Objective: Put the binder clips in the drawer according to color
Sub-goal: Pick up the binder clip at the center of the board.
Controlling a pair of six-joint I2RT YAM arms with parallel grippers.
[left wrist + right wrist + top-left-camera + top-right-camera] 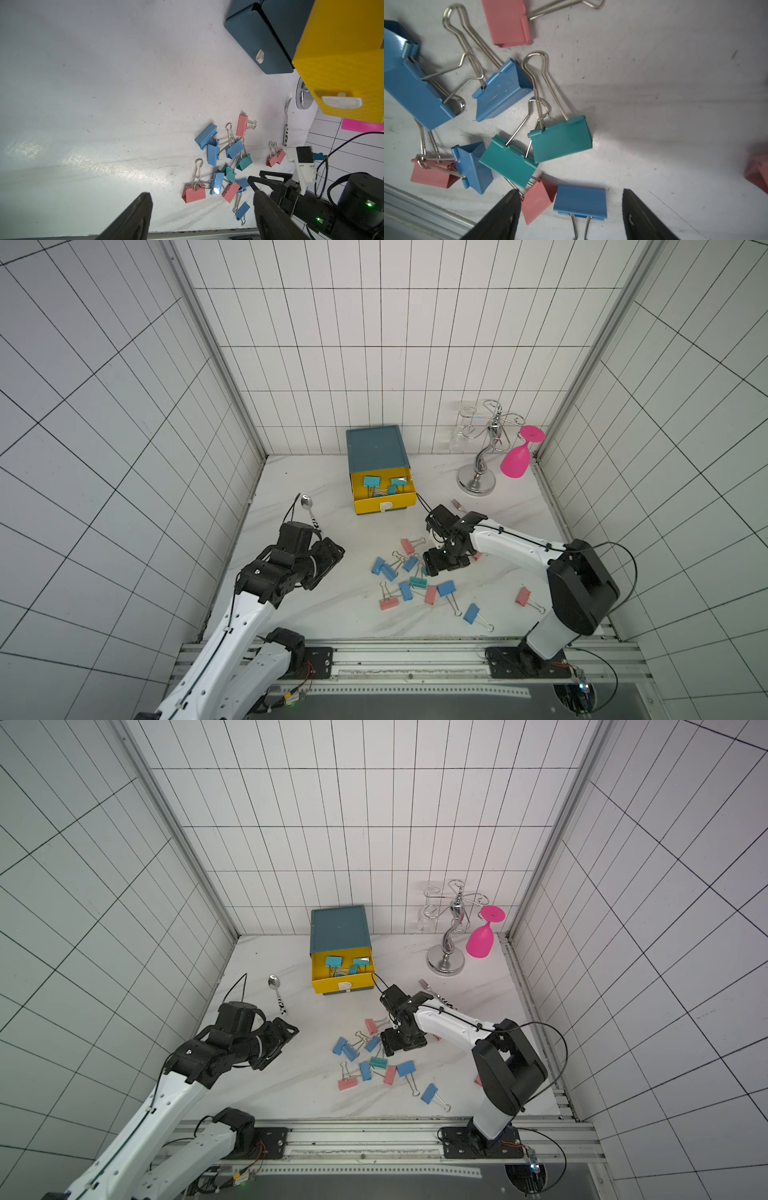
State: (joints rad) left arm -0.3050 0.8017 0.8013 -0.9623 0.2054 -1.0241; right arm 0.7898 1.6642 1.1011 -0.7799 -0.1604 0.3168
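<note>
Binder clips point(405, 591) are lying scattered mid-counter point(316, 614); some teal ones are sitting in the yellow drawer point(368, 504). Right gripper point(571, 191), hovering over the pile, and left gripper point(201, 193) are keeping jaws released, empty. Clips are probably handling light, stiff and slick; gripping across the body, not the wire loops, is advised.

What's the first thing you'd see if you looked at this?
Probably the pink, blue and teal binder clips scattered in the middle of the white table. Next, the yellow drawer standing open behind them, and the bright pink glass hanging upside down in the back right corner.
</note>
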